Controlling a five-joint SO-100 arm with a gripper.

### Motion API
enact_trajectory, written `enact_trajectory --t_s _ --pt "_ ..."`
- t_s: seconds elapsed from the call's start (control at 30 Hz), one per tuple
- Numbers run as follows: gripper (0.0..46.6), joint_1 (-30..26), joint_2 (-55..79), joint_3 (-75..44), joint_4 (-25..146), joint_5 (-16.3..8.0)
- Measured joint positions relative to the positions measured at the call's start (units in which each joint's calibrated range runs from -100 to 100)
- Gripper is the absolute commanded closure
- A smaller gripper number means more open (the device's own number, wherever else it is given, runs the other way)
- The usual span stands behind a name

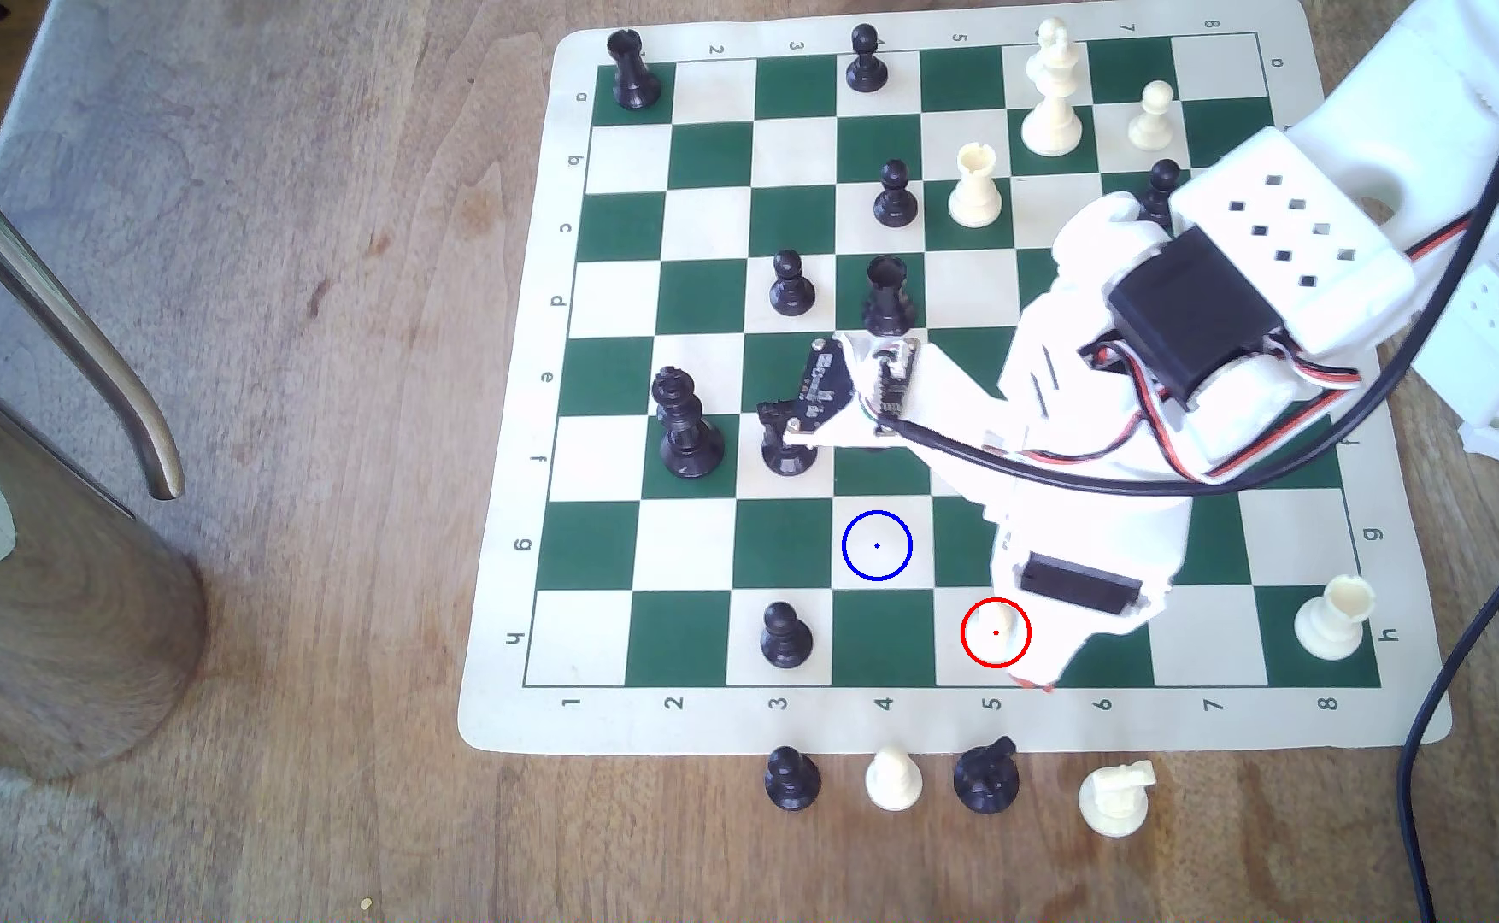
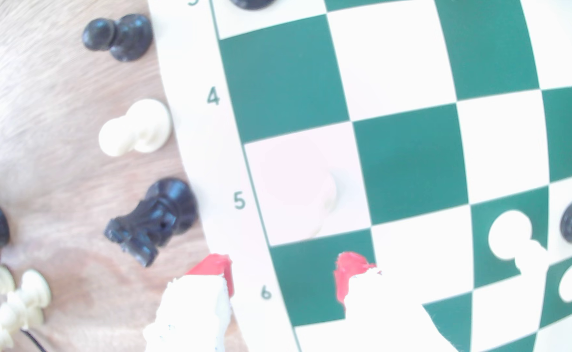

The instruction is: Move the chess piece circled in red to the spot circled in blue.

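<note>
Ext. view: white pawn [image 1: 997,624] is standing on the cream square at row h, col. 5, ringed in red, partly hidden by the arm. Hand [image 1: 1033,682] is hovering just beside it (red-tipped fingers [image 2: 349,270] parted, gripping nothing; wrist view shows the pawn [image 2: 315,199] lying ahead of the gap). Blue ring [image 1: 876,546] is marking the empty cream square at g4, diagonally adjacent. Board [image 1: 515,497] is lying on the wooden bench [image 1: 329,621].

Bright daylight overexposes both views; white parts of the arm [image 1: 1083,373] blow out, and the wrist view is soft, with bowed edges.
</note>
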Motion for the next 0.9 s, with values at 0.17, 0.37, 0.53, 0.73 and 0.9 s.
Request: enact_trajectory --t_s 0.17,0.37,0.53,0.73,0.9 --pt "30.3 0.66 2.51 0.00 -2.23 0.49" --pt "30.0 1.99 3.27 0.00 -3.51 0.49" --pt "30.6 3.10 3.27 0.00 -4.62 0.49" --pt "31.6 3.24 3.27 0.00 -5.10 0.49" --pt "31.9 2.21 3.94 0.00 -5.66 0.49"
